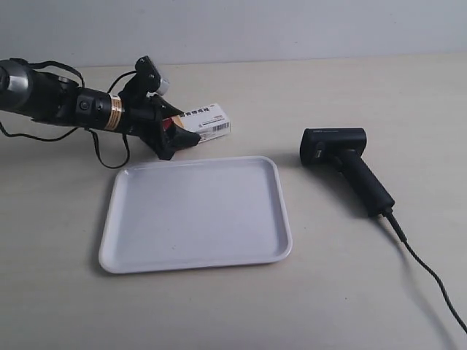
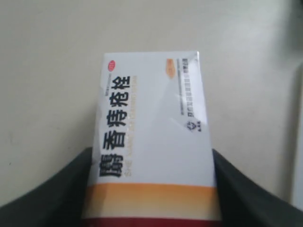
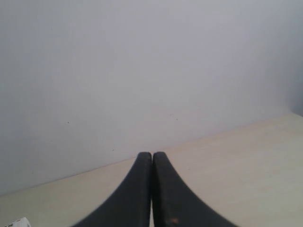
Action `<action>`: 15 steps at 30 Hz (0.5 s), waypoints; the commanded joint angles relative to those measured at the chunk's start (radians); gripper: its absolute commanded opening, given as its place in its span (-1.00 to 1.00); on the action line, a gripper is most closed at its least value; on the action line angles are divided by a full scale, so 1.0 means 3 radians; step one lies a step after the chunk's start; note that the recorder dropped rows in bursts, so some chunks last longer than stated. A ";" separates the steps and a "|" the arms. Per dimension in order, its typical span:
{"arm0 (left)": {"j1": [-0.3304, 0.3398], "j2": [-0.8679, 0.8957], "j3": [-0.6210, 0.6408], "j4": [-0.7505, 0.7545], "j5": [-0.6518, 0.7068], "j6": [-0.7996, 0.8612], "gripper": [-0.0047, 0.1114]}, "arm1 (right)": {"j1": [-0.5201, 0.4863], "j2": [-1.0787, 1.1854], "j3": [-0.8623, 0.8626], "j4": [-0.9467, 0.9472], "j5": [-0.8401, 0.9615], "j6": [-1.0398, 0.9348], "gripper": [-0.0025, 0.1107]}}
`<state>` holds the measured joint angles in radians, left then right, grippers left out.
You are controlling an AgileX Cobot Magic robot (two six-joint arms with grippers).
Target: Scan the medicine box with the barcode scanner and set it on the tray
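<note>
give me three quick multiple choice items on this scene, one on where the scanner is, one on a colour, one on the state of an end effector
1. Where is the barcode scanner?
A. on the tray
B. on the table beside the tray
C. held by an arm

2. What colour is the tray?
A. white
B. blue
C. black

3. What state is the left end effector in?
A. open and empty
B. out of view
C. shut on the medicine box

Answers:
1. B, the scanner lies on the table apart from the tray's rim, no arm near it.
2. A, the whole tray is plain white.
3. C, the left wrist view shows the medicine box between the dark fingers on both sides.
</note>
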<state>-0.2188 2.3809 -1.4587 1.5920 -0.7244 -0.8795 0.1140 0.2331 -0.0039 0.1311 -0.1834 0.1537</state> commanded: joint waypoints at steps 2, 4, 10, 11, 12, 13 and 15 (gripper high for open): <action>-0.0005 -0.0484 -0.0001 0.0495 -0.0447 -0.0543 -0.89 | -0.0001 0.0492 -0.0285 -0.0124 0.0173 0.0011 -0.95; -0.0021 -0.0740 0.0099 0.0508 -0.0645 -0.0588 -0.90 | 0.0053 0.0879 -0.0516 -0.0131 0.0302 0.0019 -0.95; -0.0126 -0.1492 0.0706 0.0508 -0.0884 -0.0366 -0.90 | 0.0547 0.2307 -0.1079 -0.0151 0.0508 0.0010 -0.83; -0.0143 -0.1606 0.0840 0.0508 -0.0869 -0.0300 -0.90 | 0.0623 0.2566 -0.1169 -0.0151 0.0499 0.0010 -0.75; -0.0171 -0.1715 0.0975 0.0508 -0.0843 -0.0220 -0.90 | 0.0687 0.2814 -0.1261 -0.0151 0.0492 -0.0014 -0.64; -0.0179 -0.1809 0.1079 0.0508 -0.0837 -0.0188 -0.90 | 0.0732 0.3003 -0.1332 -0.0151 0.0462 -0.0022 -0.54; -0.0196 -0.1969 0.1312 0.0508 -0.0843 -0.0107 -0.90 | 0.0829 0.3428 -0.1490 -0.0151 0.0334 -0.0077 -0.26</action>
<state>-0.2703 1.8539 -1.1441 1.7433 -0.9733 -0.9496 0.3259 1.1149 -0.3919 0.0980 -0.0417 0.1509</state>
